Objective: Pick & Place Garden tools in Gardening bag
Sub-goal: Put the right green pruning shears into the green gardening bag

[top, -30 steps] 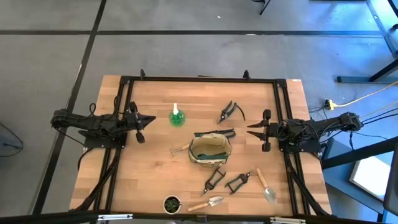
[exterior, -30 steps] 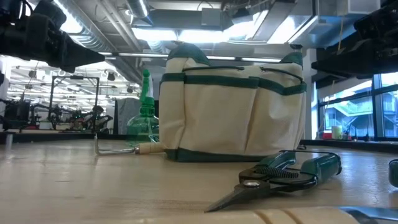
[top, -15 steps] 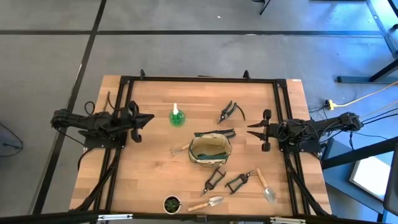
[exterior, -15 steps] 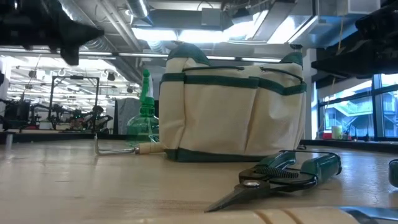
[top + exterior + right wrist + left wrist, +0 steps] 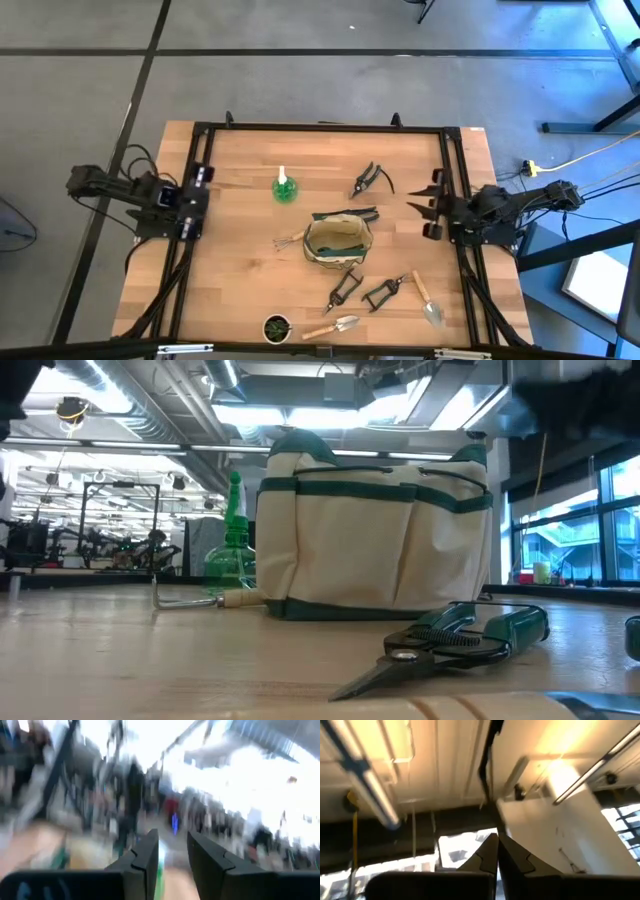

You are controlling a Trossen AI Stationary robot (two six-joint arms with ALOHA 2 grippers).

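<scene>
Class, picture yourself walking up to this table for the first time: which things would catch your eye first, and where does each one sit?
The tan gardening bag stands open at the table's centre, green lining showing. Garden tools lie scattered round it: a green spray bottle behind it to the left, black-handled pruners behind it to the right, and a wooden-handled trowel near the front right. Both arms sit back at the side edges, the left tool shut and the right tool holding nothing.

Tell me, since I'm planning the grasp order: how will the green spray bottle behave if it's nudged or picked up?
The spray bottle stands upright on a small base with a narrow white top, so a sideways nudge would probably tip it. Its see-through green body looks like smooth plastic, likely light and somewhat slippery. Once down, its rounded body may roll.
</scene>
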